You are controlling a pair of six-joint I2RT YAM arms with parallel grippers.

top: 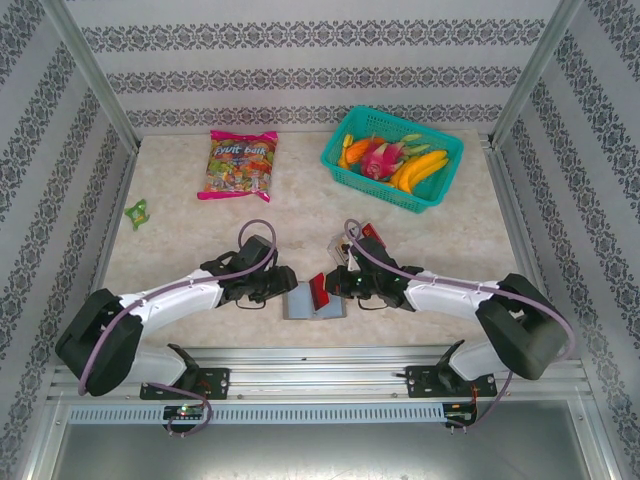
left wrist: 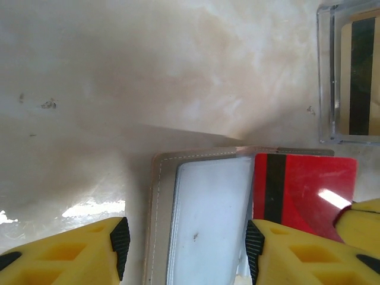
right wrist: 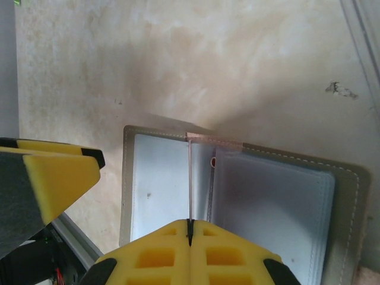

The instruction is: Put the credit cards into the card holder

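Right gripper (right wrist: pixel 190 228) was clamped shut on the red card (right wrist: pixel 190 178), pinching it by its near edge so that it stood on edge, seen as a thin line from the right wrist. The card's far edge sat at the middle fold of the holder (right wrist: pixel 154 178), between the two pale panels; whether it had entered a pocket I could not tell. From the left wrist the same card showed its face, red with a black stripe (left wrist: pixel 303 190), just beside the holder's pale panel (left wrist: pixel 208 219).

The holder lay open and flat on the table (top: pixel 450 240), near its front edge and between the two arms (top: pixel 315 305), with the card rising from it (top: pixel 320 290).

Left gripper (left wrist: pixel 184 249) had its jaws apart, one yellow finger (left wrist: pixel 89 252) off the holder's outer edge and the other at the panel's inner edge, straddling that half. Whether the pads touched the holder I could not tell. From above, both grippers met over the holder, left (top: pixel 272 290) and right (top: pixel 335 283).

Beyond the holder a clear case (left wrist: pixel 350 77) held a tan card (left wrist: pixel 345 71) with a dark stripe.

Farther back stood a teal basket (top: pixel 372 186) of fruit at right, a candy bag (top: pixel 240 165) left of it, and a small green thing (top: pixel 137 211) near the left wall.
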